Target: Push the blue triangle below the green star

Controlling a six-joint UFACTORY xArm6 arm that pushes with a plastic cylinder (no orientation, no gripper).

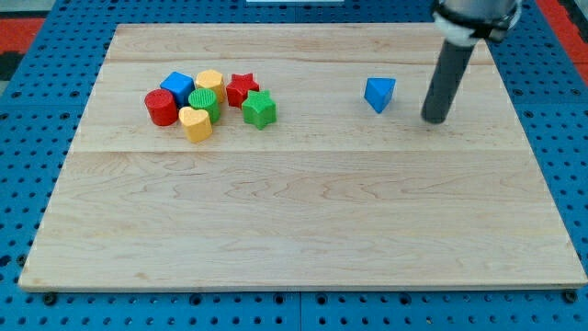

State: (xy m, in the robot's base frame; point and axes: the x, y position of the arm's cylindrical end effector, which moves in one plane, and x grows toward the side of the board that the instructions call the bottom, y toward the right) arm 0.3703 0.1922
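Note:
The blue triangle (378, 94) lies alone on the wooden board, right of centre near the view's top. The green star (259, 109) sits far to its left, at the right edge of a cluster of blocks. My tip (434, 119) stands on the board just right of the blue triangle and slightly lower, with a small gap between them. The dark rod rises from it to the view's top right.
The cluster at the upper left holds a red star (242, 88), a yellow block (209, 81), a blue cube (177, 86), a green cylinder (205, 101), a red cylinder (161, 107) and a yellow heart (195, 122). The board (303, 221) lies on a blue surface.

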